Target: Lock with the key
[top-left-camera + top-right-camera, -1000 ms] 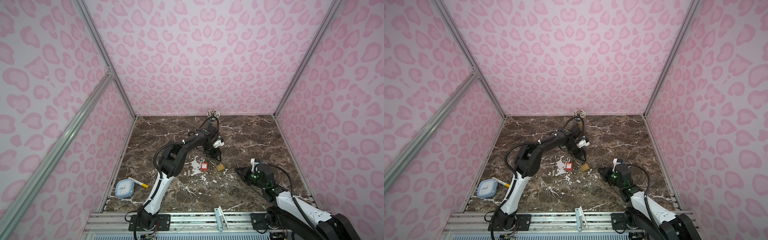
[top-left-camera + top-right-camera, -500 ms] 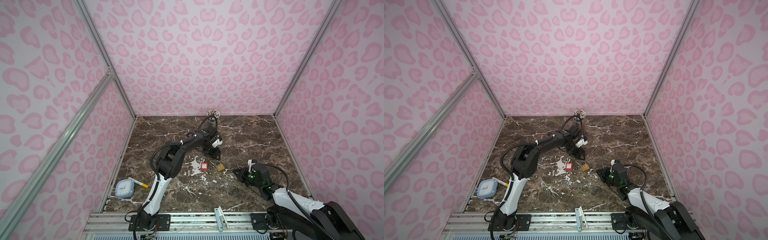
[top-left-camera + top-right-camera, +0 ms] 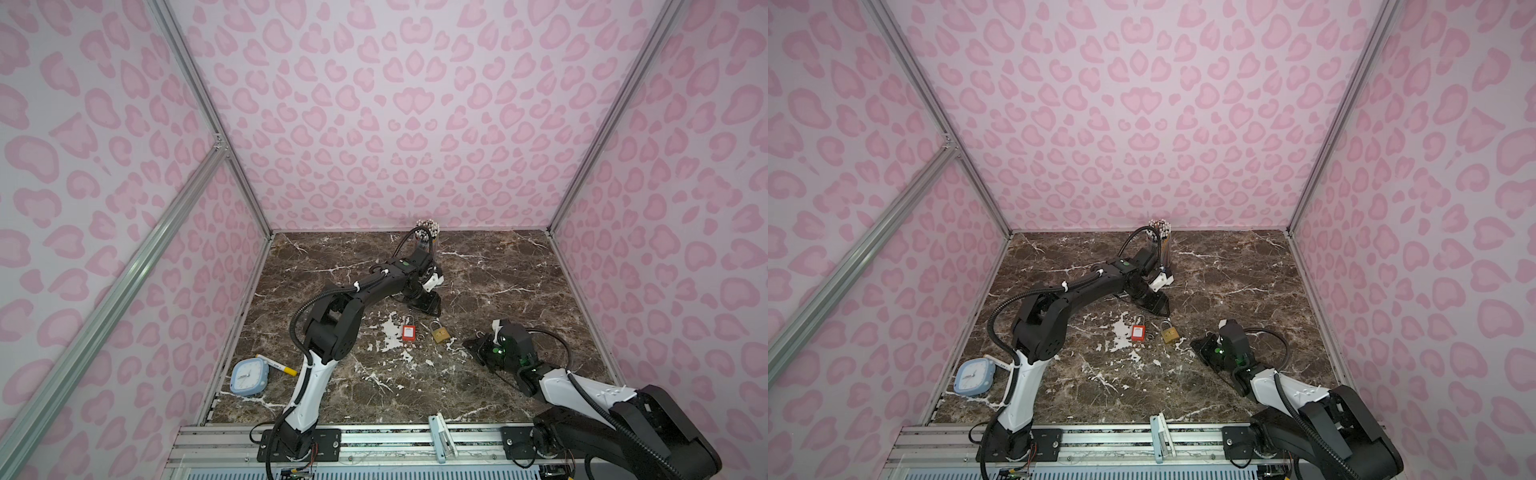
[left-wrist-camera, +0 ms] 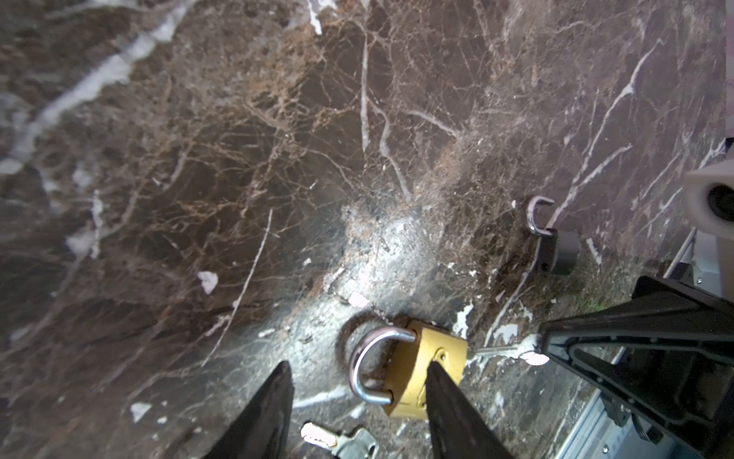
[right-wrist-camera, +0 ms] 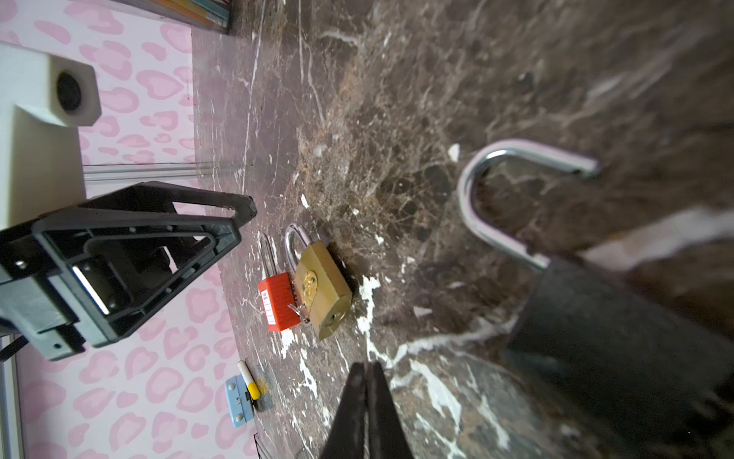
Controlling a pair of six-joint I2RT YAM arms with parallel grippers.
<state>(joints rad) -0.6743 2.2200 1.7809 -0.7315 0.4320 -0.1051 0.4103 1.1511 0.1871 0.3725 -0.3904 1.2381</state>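
Lying mid-table: squat brass padlock, with red plastic padlock and silver keys just left. Left gripper behind it, jaws apart, empty. Right gripper, jaws closed, sits right of it beside black open-shackled padlock. Pencil-filled cup stands farther behind.

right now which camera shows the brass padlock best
The right wrist view: the brass padlock lies whole and unobstructed, shackle and keyhole end both showing. The left wrist view is closer, but one finger of the left gripper covers part of its body. In both top views the padlock is tiny.
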